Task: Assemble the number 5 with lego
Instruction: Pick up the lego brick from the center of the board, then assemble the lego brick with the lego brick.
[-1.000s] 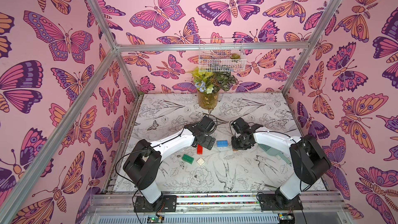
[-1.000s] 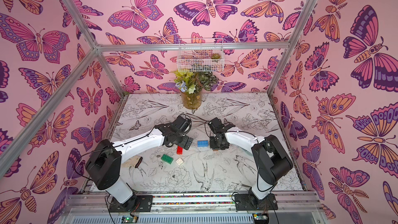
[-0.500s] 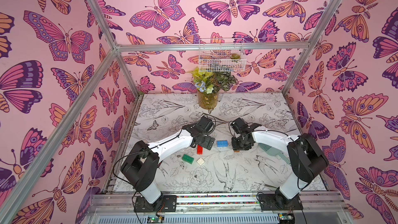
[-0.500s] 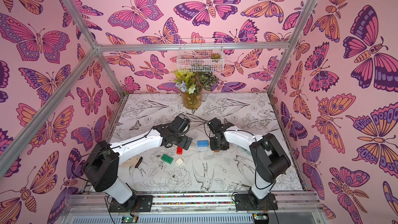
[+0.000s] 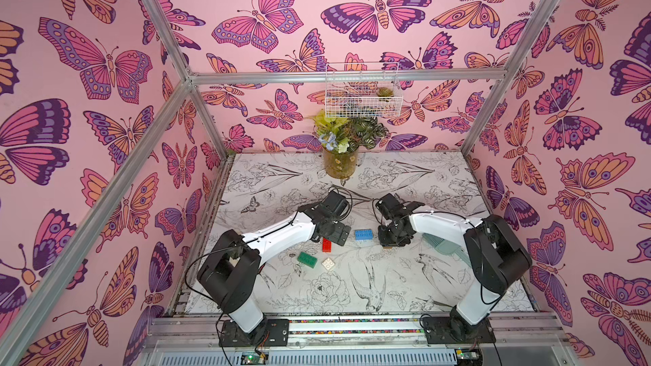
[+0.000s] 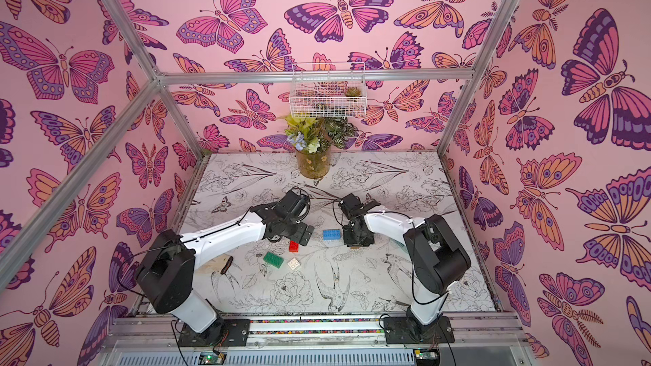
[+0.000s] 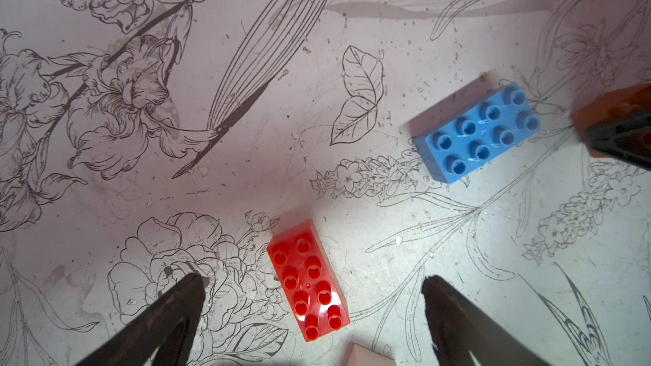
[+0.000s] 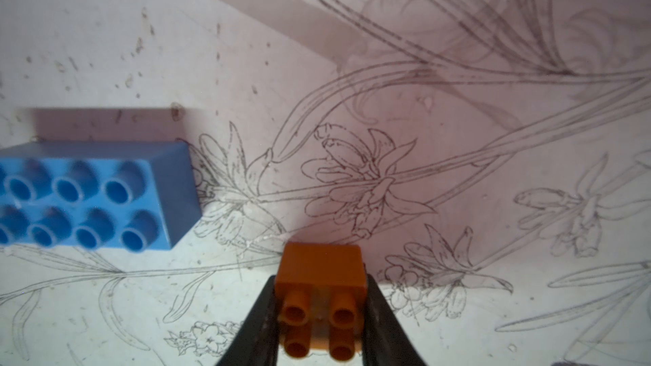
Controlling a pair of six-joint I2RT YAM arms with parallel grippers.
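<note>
My left end effector point(image 7: 313, 285) is spread wide and holds nothing. In its wrist view the two dark fingers point(image 7: 169, 315) stand well apart on either side of the red brick point(image 7: 308, 281), and neither one touches it. The red brick lies flat on the counter point(image 5: 387, 286), studs up. In both top views part of it is hidden under the left end effector.

My right end effector point(image 8: 322, 297) is clamped on the orange brick point(image 8: 322, 272). Its fingers point(image 8: 260, 318) press against two opposite sides of the brick, whose four studs face the wrist camera. I cannot tell whether the brick's underside rests on the counter or hangs just above it. In the left wrist view the same brick shows at the frame edge with a dark finger across it.

The blue brick point(image 8: 91, 195) sits studs up on the counter between the two end effectors. It is just beside the held orange brick, with a clear gap between them, and nothing touches it.

The green brick point(image 5: 307, 260) and the white brick point(image 5: 328, 263) lie close together, nearer the robot bases than the red one, and no end effector is near them. All five bricks are separate, none pressed onto another.

A vase point(image 5: 340, 163) of flowers stands at the back of the counter, well away from the bricks.
</note>
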